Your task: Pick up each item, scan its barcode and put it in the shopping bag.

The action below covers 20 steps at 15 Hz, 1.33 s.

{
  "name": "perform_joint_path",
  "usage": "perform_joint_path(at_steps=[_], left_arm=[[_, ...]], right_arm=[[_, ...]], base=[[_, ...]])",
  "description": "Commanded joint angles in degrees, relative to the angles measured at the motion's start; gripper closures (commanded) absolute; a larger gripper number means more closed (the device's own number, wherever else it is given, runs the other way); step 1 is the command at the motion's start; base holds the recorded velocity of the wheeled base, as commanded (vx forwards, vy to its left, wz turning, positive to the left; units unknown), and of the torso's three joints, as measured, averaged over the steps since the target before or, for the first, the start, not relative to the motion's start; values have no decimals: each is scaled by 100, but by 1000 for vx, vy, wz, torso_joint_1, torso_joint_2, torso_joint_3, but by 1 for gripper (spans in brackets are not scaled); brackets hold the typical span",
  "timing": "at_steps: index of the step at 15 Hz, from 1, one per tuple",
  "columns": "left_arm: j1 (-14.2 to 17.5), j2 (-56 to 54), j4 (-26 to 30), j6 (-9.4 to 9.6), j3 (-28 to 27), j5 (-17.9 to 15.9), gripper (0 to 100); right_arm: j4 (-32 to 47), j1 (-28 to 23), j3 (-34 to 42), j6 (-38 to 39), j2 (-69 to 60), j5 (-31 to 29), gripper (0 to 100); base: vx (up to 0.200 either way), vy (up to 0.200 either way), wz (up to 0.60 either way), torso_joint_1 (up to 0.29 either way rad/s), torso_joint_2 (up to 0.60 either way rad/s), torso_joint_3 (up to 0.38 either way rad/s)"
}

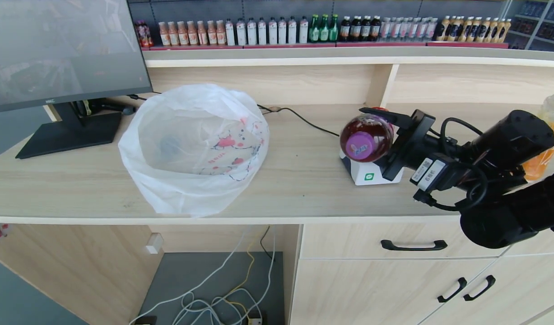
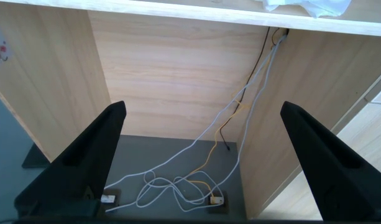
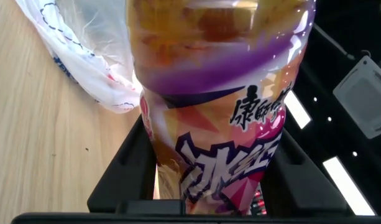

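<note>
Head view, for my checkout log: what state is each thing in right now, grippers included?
shopping bag: open, mouth gaping, sitting on the counter.
barcode scanner: resting on the counter.
drink bottle: capped, held sideways over the barcode scanner.
right gripper: shut on the drink bottle.
left gripper: open, empty, below counter level.
drawer: shut.

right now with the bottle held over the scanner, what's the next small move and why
Probably roll the bottle slightly in place so its label sweeps past the scanner. The right tool grips it sideways right over the white scanner, cap toward the robot, and whether the barcode faces down cannot be seen. The shopping bag sits open further left.
</note>
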Motion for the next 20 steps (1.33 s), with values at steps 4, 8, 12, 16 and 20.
perform_joint_path(at_steps=[4, 8, 12, 16, 20], left_arm=[[1, 1, -1, -1, 0, 0, 0], [1, 1, -1, -1, 0, 0, 0], [1, 1, -1, -1, 0, 0, 0], [1, 1, -1, -1, 0, 0, 0], [1, 1, -1, -1, 0, 0, 0]], right_arm=[[-3, -142, -5, -6, 110, 167, 100], [-3, -204, -5, 2, 118, 176, 100], [-3, -230, 4, -6, 180, 176, 100], [-3, -230, 48, -6, 197, 167, 100], [-3, -221, 56, -6, 206, 167, 100]], base=[[0, 0, 0, 0, 0, 0], [0, 0, 0, 0, 0, 0], [0, 0, 0, 0, 0, 0], [0, 0, 0, 0, 0, 0], [0, 0, 0, 0, 0, 0]])
